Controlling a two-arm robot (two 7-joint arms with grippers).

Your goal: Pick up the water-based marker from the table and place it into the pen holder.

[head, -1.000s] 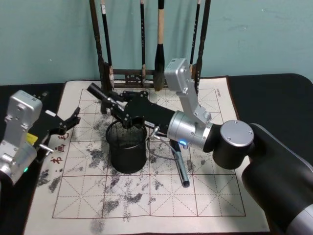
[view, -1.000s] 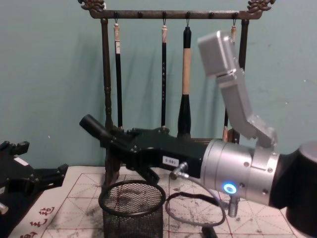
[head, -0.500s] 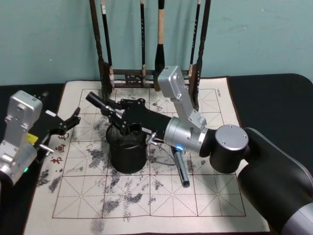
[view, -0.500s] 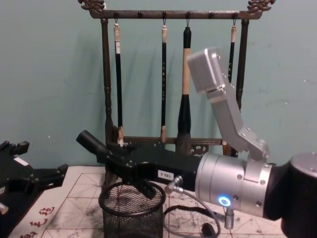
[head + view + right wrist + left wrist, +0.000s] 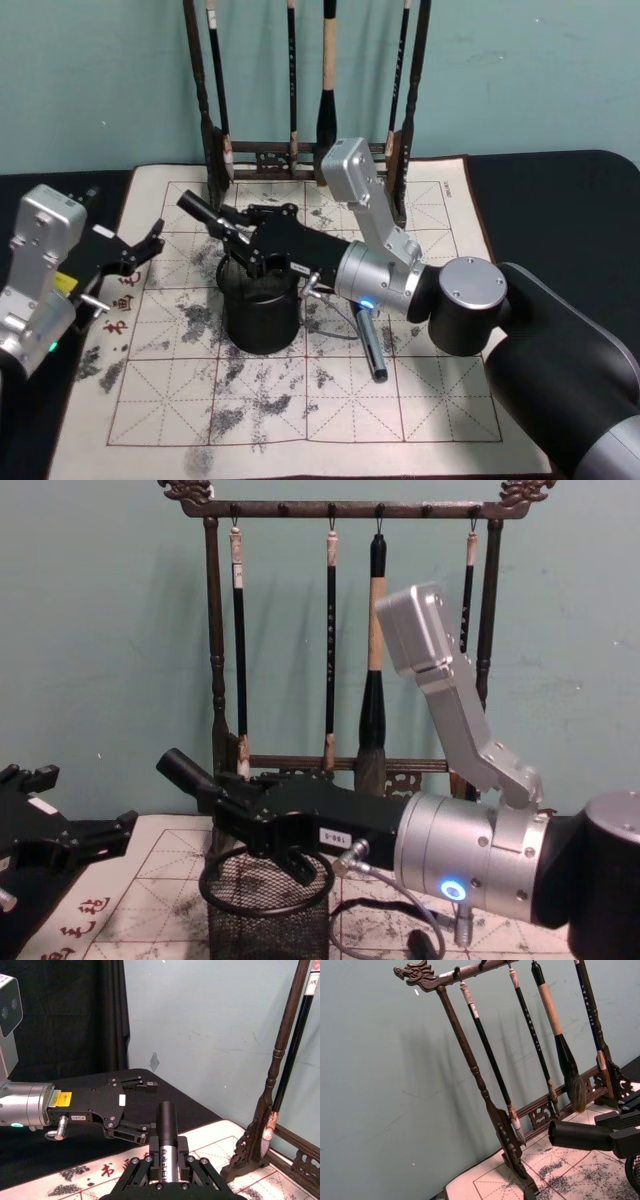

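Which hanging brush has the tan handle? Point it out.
The thick brush, third from the left on the rack: tan handle above a fat dark tuft. The other three are slim and black.

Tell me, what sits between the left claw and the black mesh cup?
Nothing but bare, ink-stained mat, seen in the head view, between the left gripper and the pen holder.

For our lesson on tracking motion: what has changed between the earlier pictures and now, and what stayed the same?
The right gripper, still clamped on the tilted marker, came down until it sits just over the rim of the pen holder. The left gripper stayed open at the left; the pen on the mat stayed put.
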